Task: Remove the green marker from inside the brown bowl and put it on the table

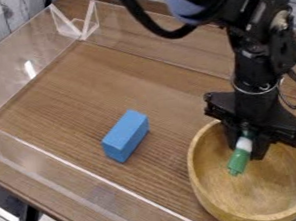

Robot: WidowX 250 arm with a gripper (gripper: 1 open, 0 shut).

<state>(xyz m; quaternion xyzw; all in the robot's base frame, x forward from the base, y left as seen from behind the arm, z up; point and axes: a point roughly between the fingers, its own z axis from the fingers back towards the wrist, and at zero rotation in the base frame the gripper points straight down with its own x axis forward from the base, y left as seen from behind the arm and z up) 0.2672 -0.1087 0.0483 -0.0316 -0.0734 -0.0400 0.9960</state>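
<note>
End effector (247,143) clamps green marker (238,159) inside brown bowl (217,197).

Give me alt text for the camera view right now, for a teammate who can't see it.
A black robot arm reaches straight down into the brown bowl at lower right, its gripper shut on the green marker, whose green cap points down into the bowl. A blue block lies on the table, left of the bowl.

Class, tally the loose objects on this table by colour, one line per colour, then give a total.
Blue: 1, the blue block
Green and white: 1, the green marker in the gripper
Light brown: 1, the brown bowl
Total: 3
</note>
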